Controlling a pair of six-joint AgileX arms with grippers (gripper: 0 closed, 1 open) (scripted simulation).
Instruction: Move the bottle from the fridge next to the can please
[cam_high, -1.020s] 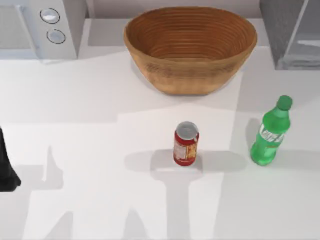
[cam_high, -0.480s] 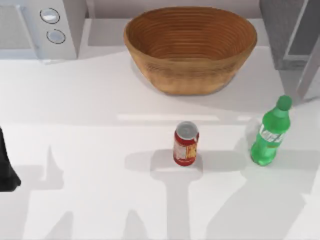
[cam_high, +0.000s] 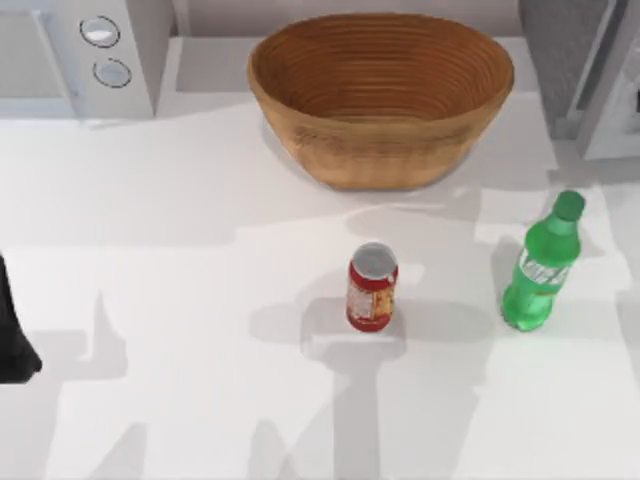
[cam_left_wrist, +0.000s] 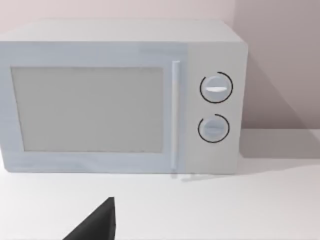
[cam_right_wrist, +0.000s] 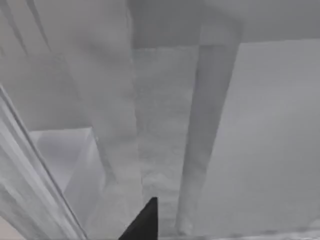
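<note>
On my desk (cam_high: 180, 400), the can (cam_high: 372, 287) stands upright near the middle, with the bottle (cam_high: 540, 265) upright to its right, apart from it and near the desk's right edge. Behind the can, toward the back of the desk, sits the basket (cam_high: 381, 95); the microwave (cam_high: 80, 55) occupies the back left corner and the fridge (cam_high: 585, 70) the back right corner, behind the bottle. My left arm (cam_high: 12, 330) rests at the left edge of the desk, well apart from the can, and its wrist view faces the microwave front on.
</note>
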